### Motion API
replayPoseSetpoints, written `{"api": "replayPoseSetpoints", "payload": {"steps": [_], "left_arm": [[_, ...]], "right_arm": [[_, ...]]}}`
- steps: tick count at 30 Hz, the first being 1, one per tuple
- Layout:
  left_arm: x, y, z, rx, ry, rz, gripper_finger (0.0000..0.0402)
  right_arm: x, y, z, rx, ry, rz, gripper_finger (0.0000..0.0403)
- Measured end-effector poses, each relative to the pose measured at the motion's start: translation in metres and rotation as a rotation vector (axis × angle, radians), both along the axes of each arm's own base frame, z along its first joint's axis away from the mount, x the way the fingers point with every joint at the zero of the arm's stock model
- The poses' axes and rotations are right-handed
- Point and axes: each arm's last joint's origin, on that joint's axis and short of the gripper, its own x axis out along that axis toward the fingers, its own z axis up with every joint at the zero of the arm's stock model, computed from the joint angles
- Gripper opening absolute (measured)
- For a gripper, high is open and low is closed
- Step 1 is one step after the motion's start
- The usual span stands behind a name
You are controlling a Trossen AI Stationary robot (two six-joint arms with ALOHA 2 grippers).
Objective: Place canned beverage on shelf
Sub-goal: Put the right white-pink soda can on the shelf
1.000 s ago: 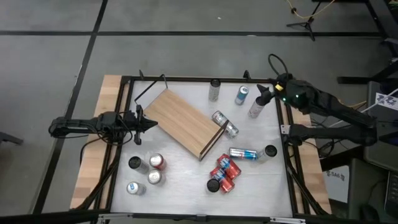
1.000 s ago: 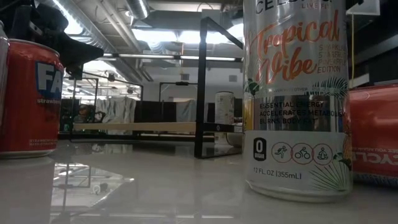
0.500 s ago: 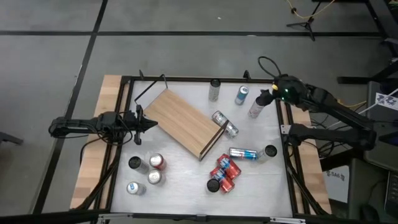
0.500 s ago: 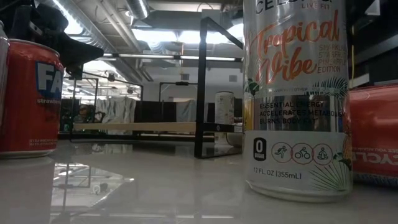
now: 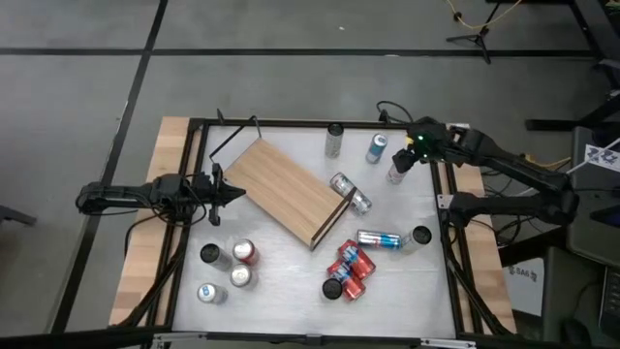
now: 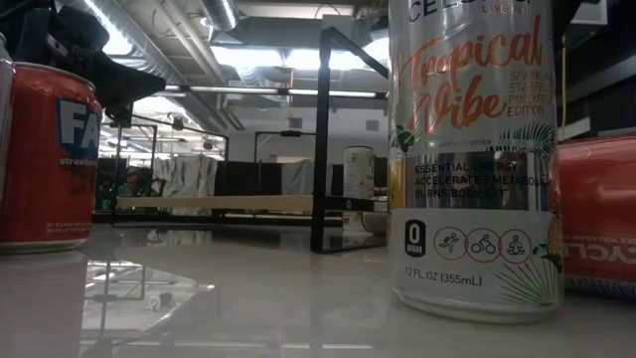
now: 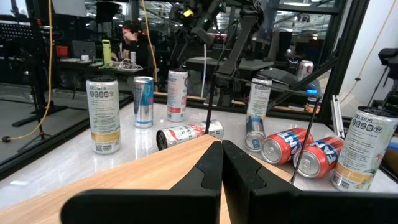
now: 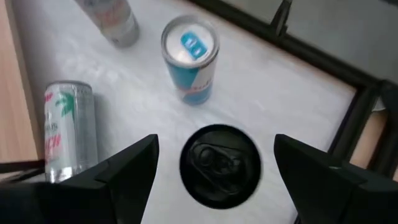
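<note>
Just changed: over the last second the right arm has mostly moved downward, so the right gripper now hangs directly above one upright can; nothing else on the table has shifted
Meaning for the task: this looks like the approach to a pick, with the rest of the lowering, grasping and carrying across all not yet done
Left gripper: fingers pressed together with nothing between them, waiting at the left side of the table, its tips just beside the shelf's near end
Shelf: flat rectangular light-wood board on a thin black wire frame, set at a slant in the middle of the white tabletop; no can stands on its top
Lying can: silver cylinder with red and green print, on its side just beside the shelf's right end
Blue can: upright blue-and-silver can with a pale lid, near the target but apart from it
Target can: slim upright beverage can with a black lid and pull tab and a pale body, standing near the table's far right corner, well apart from the shelf
Right gripper, wrist view: dark fingers spread wide on either side of the black lid, above it, gripping nothing
Likely need: a straight descent, keeping the can centred between the fingers
</note>
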Motion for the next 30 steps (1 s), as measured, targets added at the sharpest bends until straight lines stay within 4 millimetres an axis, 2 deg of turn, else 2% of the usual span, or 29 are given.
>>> {"api": "replayPoseSetpoints", "payload": {"steps": [14,30], "left_arm": [[0.000,0.000,0.000,0.000,0.000,0.000,0.0000],[0.000,0.000,0.000,0.000,0.000,-0.001,0.0000]], "right_arm": [[0.017,-0.010,-0.026,0.105,0.182,0.000,0.0314],[0.019,-0.009,-0.030,0.152,0.190,0.017,0.0314]]}}
